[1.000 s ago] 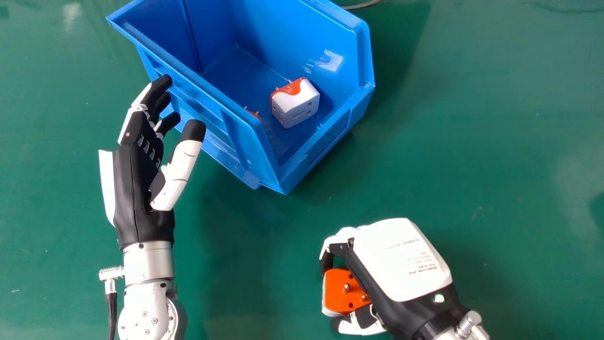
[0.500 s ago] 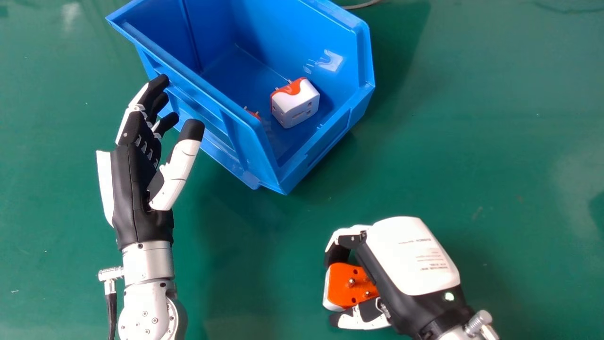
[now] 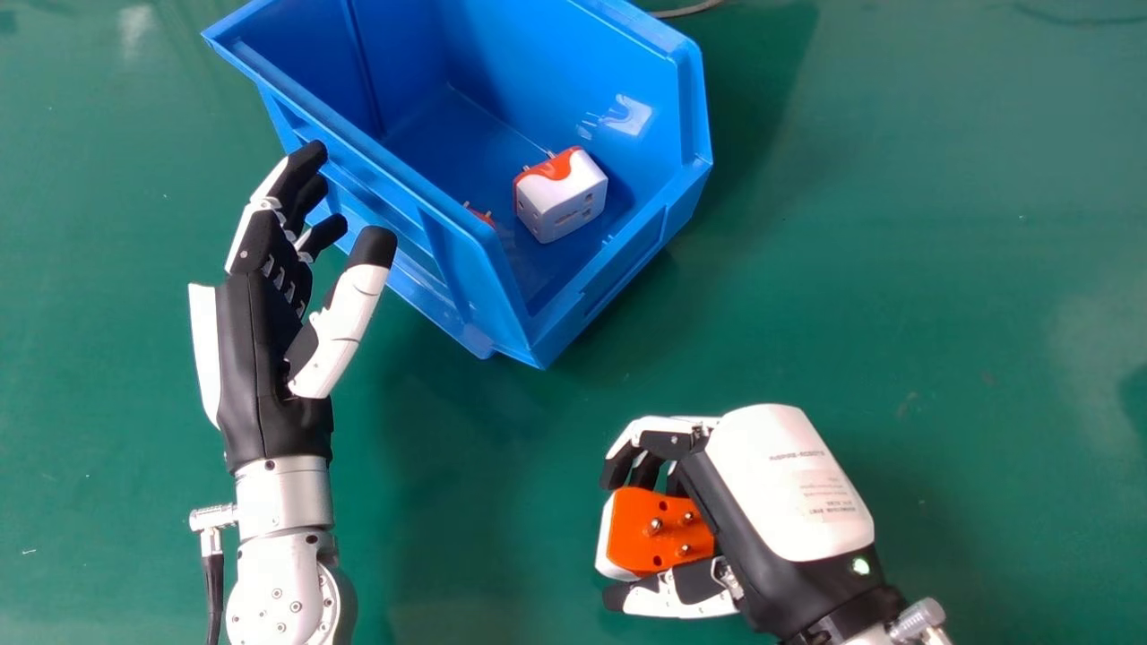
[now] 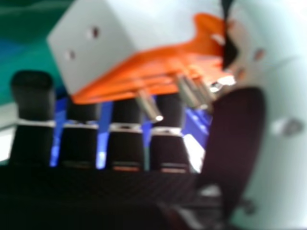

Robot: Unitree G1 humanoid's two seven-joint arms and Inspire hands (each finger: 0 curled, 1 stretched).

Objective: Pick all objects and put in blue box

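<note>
Green surface (image 3: 896, 313) lies under the blue box (image 3: 556, 72).

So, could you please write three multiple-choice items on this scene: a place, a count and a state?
1. Where is the orange-and-white plug adapter in the right hand, relative to the blue plastic box?
A) Inside it
B) Beyond its far end
C) Outside it, nearer the robot

2. How many metal pins show on that adapter's orange face?
A) One
B) Three
C) Five

3. How is the black and white left hand?
A) Open
B) Clenched
C) Gripping an adapter

1 C: green surface shows between them.
2 B: the head view shows three pins.
3 A: its fingers are extended, holding nothing.
</note>
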